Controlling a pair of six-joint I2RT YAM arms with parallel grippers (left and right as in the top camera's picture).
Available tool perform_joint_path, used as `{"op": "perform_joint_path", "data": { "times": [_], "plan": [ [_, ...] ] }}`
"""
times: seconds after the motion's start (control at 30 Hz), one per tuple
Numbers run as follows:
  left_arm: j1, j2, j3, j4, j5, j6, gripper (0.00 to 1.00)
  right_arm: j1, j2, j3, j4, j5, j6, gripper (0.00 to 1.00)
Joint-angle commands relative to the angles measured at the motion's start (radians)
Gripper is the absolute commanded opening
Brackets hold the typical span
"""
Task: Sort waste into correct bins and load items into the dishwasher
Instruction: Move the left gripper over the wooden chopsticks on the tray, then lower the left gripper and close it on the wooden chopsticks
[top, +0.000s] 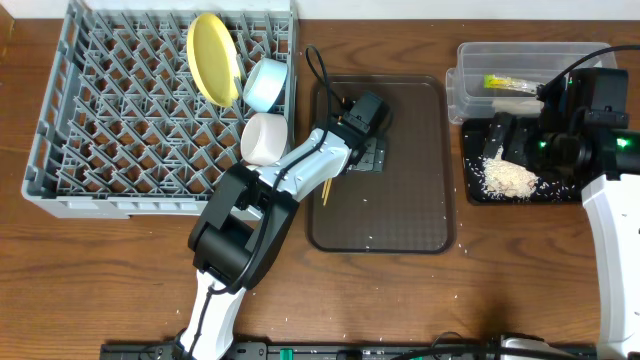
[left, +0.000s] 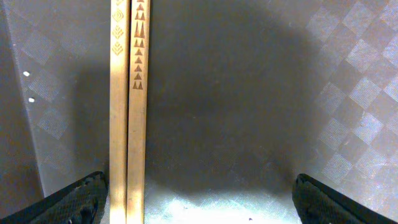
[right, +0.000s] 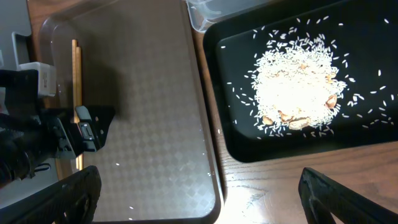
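**Desk:** Quick status, L to R?

**Me:** Left of the brown tray (top: 400, 215) I've got the dish rack (top: 130, 120). The yellow plate (top: 213, 58) is on edge in it. The light-blue bowl (top: 265, 85) and white bowl (top: 265, 140) sit at the rack side nearest the tray.

**Desk:** Sticks?

**Me:** The chopsticks (left: 127, 112) lie flat on the brown tray near its left edge, side by side and touching. Long axis runs parallel w/ that edge, front to back. On my wrist cam the patterned ends point away from the fingers; the other ends are cut off by the frame.

**Desk:** Left jaws?

**Me:** The left gripper (left: 199, 205) is low over the tray w/ jaws spread wide, nothing pinched. The pair is off-centre, just inside one of the fingertips (left: 81, 202).

**Desk:** Right side?

**Me:** Right of the brown tray, at its far corner, is the clear tub (top: 480, 55) w/ the yellow-green packet (top: 510, 82) in it. The black tray (right: 249, 134) is beside the tray's right edge w/ rice (right: 295, 87) heaped in it and stray grains round the heap. The right gripper (right: 199, 202) hangs just past that same edge, jaws apart, holding nothing.
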Motion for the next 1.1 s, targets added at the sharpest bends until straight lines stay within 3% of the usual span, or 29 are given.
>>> {"op": "perform_joint_path", "data": {
  "times": [0.0, 0.27, 1.07],
  "plan": [
    [0.006, 0.018, 0.029, -0.005, 0.008, 0.013, 0.97, -0.006, 0.004, 0.010, -0.001, 0.002, 0.010, 0.99],
    [-0.003, -0.005, 0.084, -0.032, -0.024, 0.060, 0.97, -0.006, 0.004, 0.010, -0.001, 0.002, 0.010, 0.99],
    [-0.029, 0.013, 0.069, -0.046, -0.045, 0.059, 0.97, -0.006, 0.004, 0.010, -0.002, 0.002, 0.010, 0.99]
  ]
}}
